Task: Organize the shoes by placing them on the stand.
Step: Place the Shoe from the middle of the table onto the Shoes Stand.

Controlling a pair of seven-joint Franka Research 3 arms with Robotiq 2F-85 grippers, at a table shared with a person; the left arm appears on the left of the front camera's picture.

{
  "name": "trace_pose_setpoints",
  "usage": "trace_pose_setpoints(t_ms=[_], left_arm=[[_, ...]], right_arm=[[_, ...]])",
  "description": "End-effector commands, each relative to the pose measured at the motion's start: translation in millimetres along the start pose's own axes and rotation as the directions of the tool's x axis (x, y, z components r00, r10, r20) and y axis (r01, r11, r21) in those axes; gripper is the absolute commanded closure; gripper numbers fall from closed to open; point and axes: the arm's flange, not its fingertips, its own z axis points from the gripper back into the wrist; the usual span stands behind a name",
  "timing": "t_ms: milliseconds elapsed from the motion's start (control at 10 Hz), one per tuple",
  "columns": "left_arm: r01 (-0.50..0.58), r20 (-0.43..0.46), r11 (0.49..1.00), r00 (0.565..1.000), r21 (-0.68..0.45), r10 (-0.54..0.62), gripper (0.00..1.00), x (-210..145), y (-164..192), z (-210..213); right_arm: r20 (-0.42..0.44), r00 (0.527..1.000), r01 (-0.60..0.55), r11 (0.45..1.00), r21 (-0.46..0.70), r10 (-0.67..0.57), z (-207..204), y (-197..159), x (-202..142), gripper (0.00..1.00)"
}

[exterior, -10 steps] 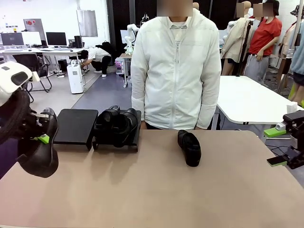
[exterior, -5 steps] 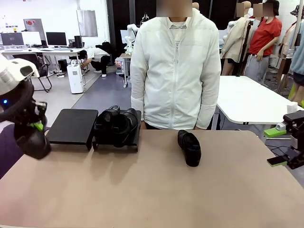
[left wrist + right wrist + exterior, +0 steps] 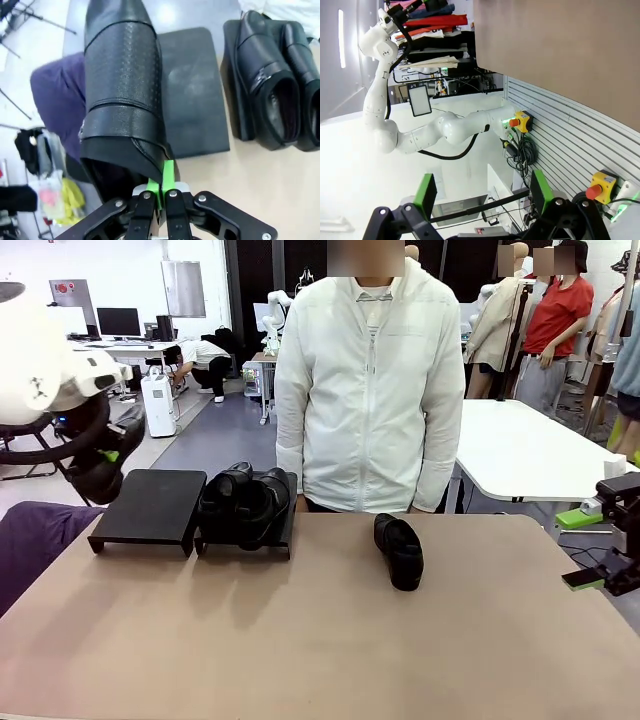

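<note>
Table with a light brown top is lying between me and a person in a white jacket; office desks are standing behind. My left gripper is pinching the heel rim of one shoe, holding it in the air over the outer side of the left stand. My right gripper is hovering spread wide beside the table, holding nothing. The right stand is carrying a pair of shoes; another shoe is lying alone on the table.

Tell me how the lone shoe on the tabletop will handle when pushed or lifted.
The lone shoe sits flat on its sole, so it probably slides rather than rolls. Its matching shoe, pinched at the heel rim by the left pincer, holds its shape, suggesting stiffness. Glossy leather may be slippery.
</note>
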Motion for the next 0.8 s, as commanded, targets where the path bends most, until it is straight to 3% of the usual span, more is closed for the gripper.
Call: trace_pose_setpoints(t_ms=[0, 300, 500, 700], left_arm=[[-0.041, -0.039, 0.999, 0.998, -0.001, 0.041, 1.00, -7, 11, 5], [-0.007, -0.022, 1.000, 1.000, -0.005, 0.006, 1.00, -3, 0, -4], [0.020, -0.028, 0.999, 0.999, 0.031, -0.019, 1.00, 8, 4, -51], [-0.015, 0.039, 0.995, 0.999, 0.099, 0.011, 1.00, 17, 4, -83]], right_arm=[[-0.004, 1.000, -0.026, 1.000, 0.003, 0.026, 3, 1, 1, 0.00], [-0.004, 1.000, -0.026, 1.000, 0.003, 0.026, 3, 1, 1, 0.00], [-0.004, 1.000, -0.026, 1.000, 0.003, 0.026, 3, 1, 1, 0.00], [-0.004, 1.000, -0.026, 1.000, 0.003, 0.026, 3, 1, 1, 0.00]])
